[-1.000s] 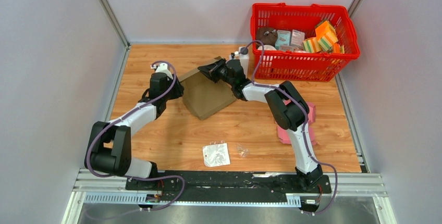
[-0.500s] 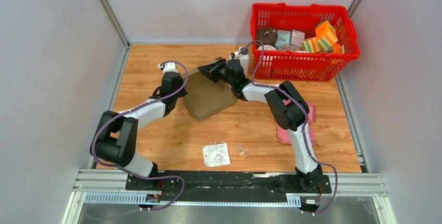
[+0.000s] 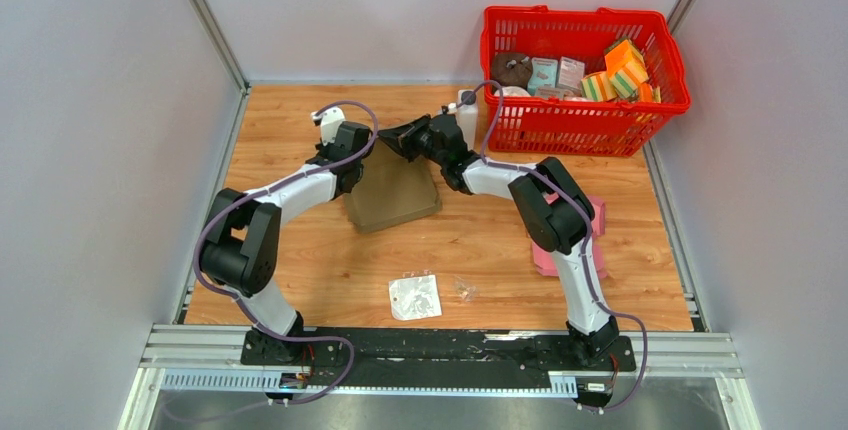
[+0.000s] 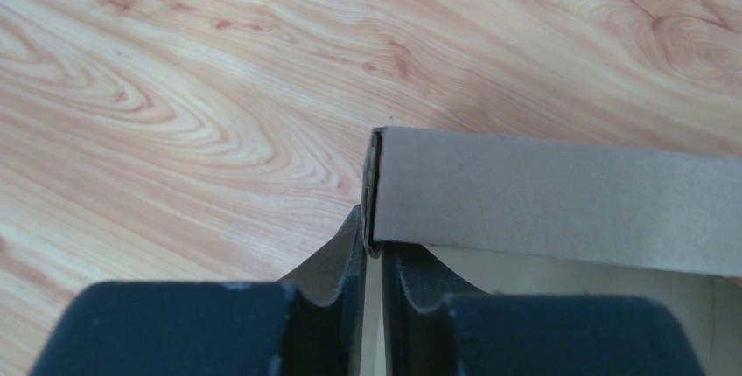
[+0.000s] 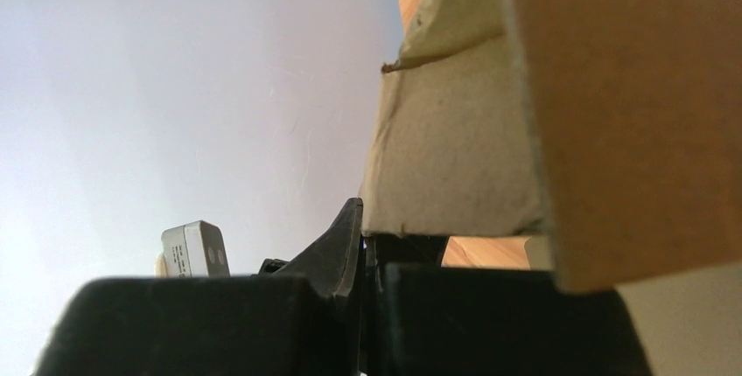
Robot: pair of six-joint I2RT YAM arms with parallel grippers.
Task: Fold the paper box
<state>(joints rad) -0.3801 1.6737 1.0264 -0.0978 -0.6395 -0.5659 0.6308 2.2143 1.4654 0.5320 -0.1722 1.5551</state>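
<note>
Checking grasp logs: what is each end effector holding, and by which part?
Both hold the paper box. Left end effector pinches a raised side wall at its corner end; right end effector pinches the edge of an upright flap.

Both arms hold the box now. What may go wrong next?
The left jaws pinch only a corner edge of the paper box; it may slip or tear. With the right jaws on another edge, uneven pulling may crease it. The white bottle beside the right arm may be knocked.
</note>
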